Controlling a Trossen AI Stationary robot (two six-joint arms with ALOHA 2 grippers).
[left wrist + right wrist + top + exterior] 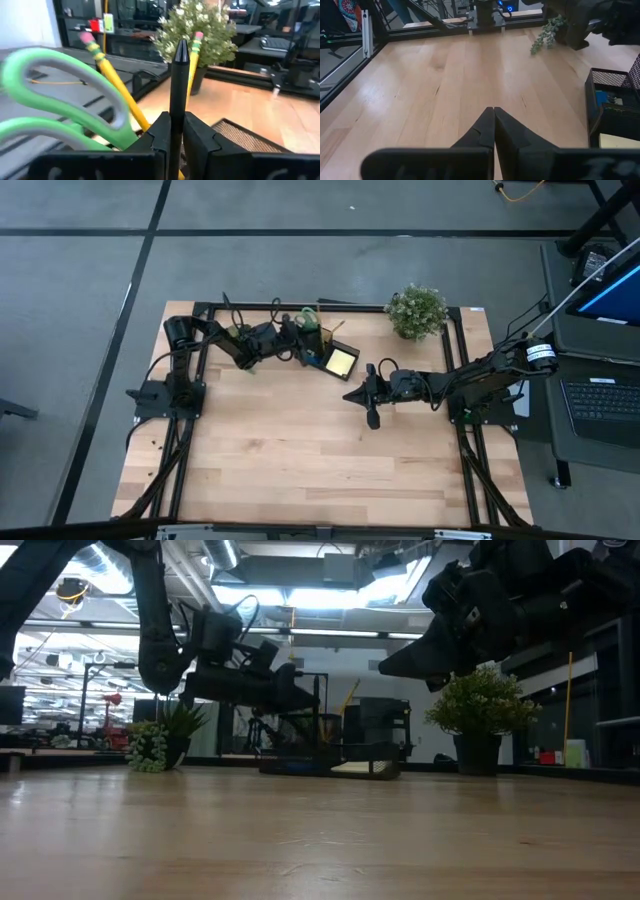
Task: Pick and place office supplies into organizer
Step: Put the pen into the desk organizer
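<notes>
Overhead, high view: left gripper (298, 340) sits above the organizer (330, 357) at the table's (300, 450) far edge; right gripper (352, 395) waits mid-table.
Left wrist view: fingers (157, 135) clamp a black pen (178, 85) upright, beside green-handled scissors (60, 100) and pencils (112, 82).
Right wrist view: fingers (482, 131) pressed together, empty; organizer just beside.

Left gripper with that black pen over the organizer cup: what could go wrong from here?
1. The left gripper pinches the black pen between thin fingertips; it may tilt or slip on release.
2. The cup is crowded: green-handled scissors and yellow pencils stand right beside the pen, so it could catch on them.
3. The organizer might shift if nudged. The right gripper hangs shut over bare table, no help.
</notes>
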